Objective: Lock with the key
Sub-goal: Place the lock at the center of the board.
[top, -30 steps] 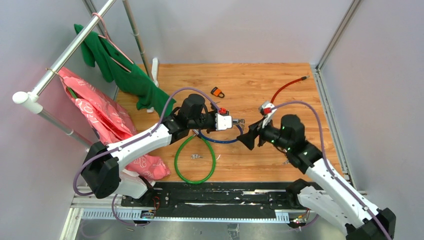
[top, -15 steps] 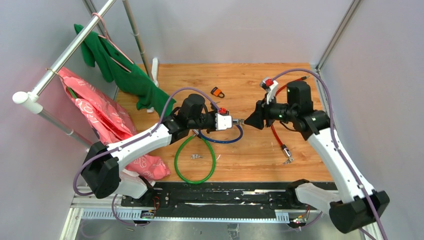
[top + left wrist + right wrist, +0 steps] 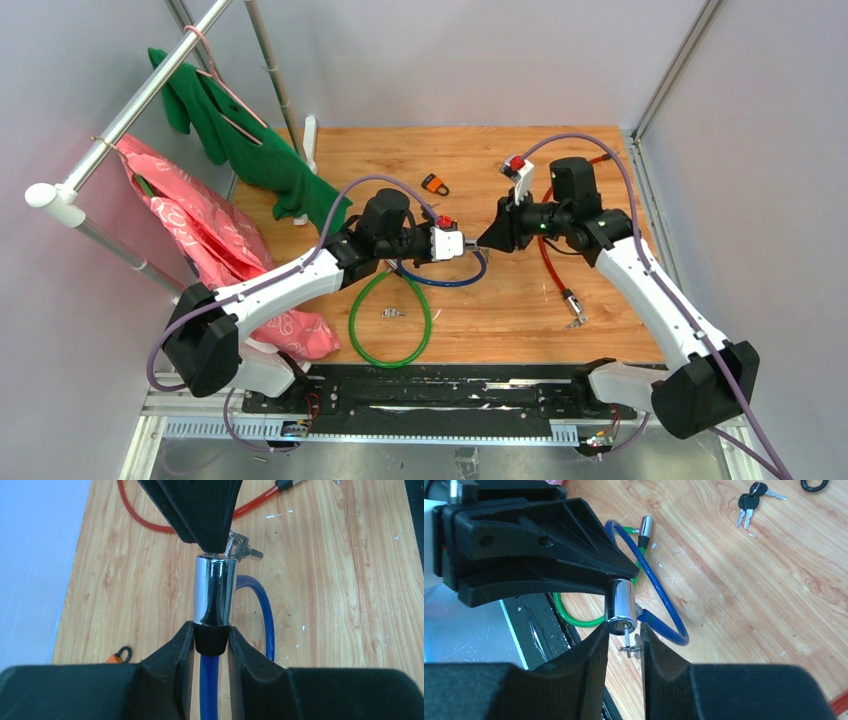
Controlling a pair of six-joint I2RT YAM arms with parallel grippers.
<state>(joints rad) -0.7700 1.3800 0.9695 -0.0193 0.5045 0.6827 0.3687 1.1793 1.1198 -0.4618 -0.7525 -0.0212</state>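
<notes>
Wooden tabletop (image 3: 610, 300) fills the middle of the overhead view, and both arms meet near its centre. There the left pincer (image 3: 210, 628) is clenched on the black collar of the blue cable lock (image 3: 215, 590), whose chrome cylinder points to the top of the left wrist view. The right pincer (image 3: 625, 632) stands parted, its fingers flanking the key (image 3: 627, 639) seated in the cylinder's face without visibly touching it.
</notes>
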